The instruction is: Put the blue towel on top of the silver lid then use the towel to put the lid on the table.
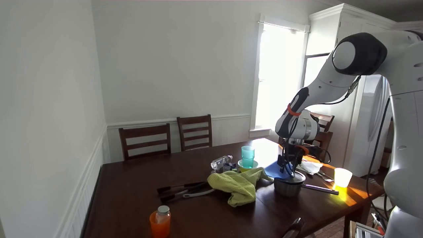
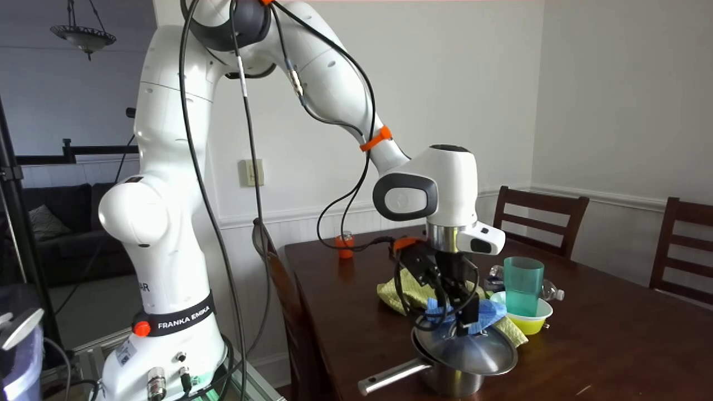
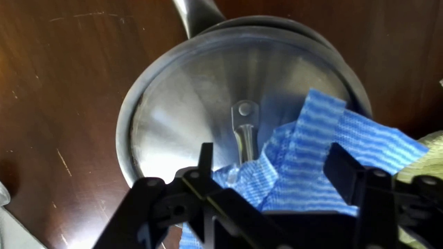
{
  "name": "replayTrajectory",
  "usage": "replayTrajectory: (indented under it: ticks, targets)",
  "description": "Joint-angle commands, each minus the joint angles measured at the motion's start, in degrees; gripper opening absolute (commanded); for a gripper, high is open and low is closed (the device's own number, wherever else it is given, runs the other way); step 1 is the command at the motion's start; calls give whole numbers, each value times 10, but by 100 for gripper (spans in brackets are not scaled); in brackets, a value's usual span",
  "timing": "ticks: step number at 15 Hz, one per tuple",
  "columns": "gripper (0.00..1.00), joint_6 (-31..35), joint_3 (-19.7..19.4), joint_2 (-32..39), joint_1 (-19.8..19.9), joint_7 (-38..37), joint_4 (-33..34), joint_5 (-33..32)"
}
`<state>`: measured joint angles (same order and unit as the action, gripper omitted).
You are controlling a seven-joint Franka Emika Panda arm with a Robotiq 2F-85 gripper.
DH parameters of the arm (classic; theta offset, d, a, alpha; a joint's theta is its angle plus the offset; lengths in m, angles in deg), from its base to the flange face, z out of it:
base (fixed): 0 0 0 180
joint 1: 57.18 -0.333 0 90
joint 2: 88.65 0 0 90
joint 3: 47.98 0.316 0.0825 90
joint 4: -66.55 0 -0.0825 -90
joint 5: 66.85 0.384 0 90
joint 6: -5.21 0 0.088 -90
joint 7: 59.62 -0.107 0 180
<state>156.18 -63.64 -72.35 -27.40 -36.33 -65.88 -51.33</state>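
- The claw (image 3: 271,162) is hanging right above the silver lid (image 3: 193,100); its fingers (image 3: 337,169) are standing apart, gripping nothing.
- The blue towel (image 3: 304,162) is lying below the claw, bunched, covering part of the lid and overhanging its edge. Can't tell if the fingertips are touching it.
- The lid handle (image 3: 246,135) is showing between the fingers, nearer one than the other, one end bare, the rest disappearing under cloth.
- Step in hand, my guess: towel placing is about finishing, grasping through it is coming next.
- Doing it well is probably meaning centring the claw over the handle, getting cloth on both sides, lowering straight, squeezing firmly. Loose folds could be slipping.
- Below the claw, the lid is sitting off-centre on the pot (image 2: 452,384); lifting level before going to the worktop (image 2: 613,345) is looking safest, tipping being the risk.
- Containers: the lid is covering the pot, hiding any contents.
- Near the claw, a bowl (image 2: 526,324) is holding a teal cup (image 2: 522,284); cup contents unclear.
- Well apart from the claw, an orange cup (image 1: 158,228) is holding a capped jar (image 1: 163,216).
- Opposite side of the claw, a pale cup (image 1: 343,177) is catching sunlight, its inside not showing.
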Motion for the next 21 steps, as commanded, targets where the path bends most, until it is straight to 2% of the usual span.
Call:
replayTrajectory:
  ticks: [1,4,7,18,21]
  targets:
    - [100,9,28,-5,30,63,1,58]
    - [100,8,43,-4,46,107,3,98]
    - [100,-4,45,-5,52,126,2,104]
    - [100,-83,-7,-71,19,99,-11,-56]
    - [100,-104,-13,-100,11,105,-7,-60]
